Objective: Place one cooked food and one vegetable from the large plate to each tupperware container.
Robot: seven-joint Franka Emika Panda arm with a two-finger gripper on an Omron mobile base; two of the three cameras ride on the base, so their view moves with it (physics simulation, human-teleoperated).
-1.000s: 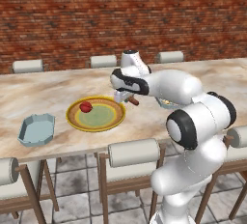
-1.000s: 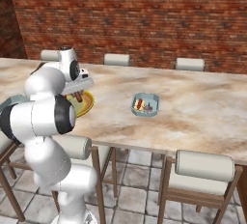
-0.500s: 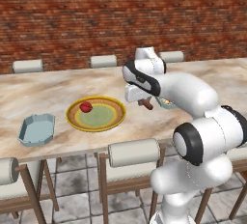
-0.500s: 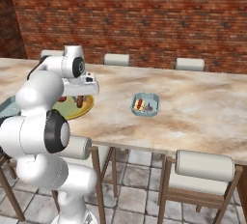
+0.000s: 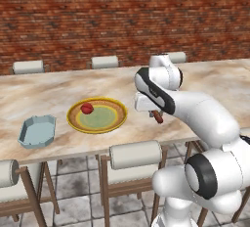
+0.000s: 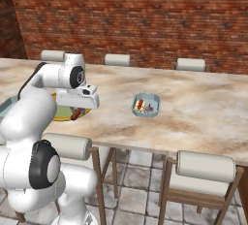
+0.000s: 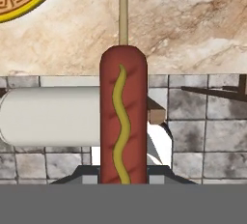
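Blue tray [image 5: 37,131] sits near the table's [image 5: 58,91] front left edge. Right of it lies the plate [image 5: 97,115], a red vegetable [image 5: 87,108] on its left part. Further right, the gripper [image 5: 156,115] pinches a corn dog [image 7: 123,121] above the front edge. Another tray [image 6: 146,105] holds food mid-table.

Corn dog [image 7: 123,121] gripped, tomato [image 5: 87,108] on plate [image 5: 117,121]

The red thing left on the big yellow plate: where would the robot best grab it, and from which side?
Probably from straight above, fingers closing across its round middle. The red vegetable sits small and low near the large plate's far left rim, with open space overhead. The gripper is currently shut on the corn dog, so that goes first.
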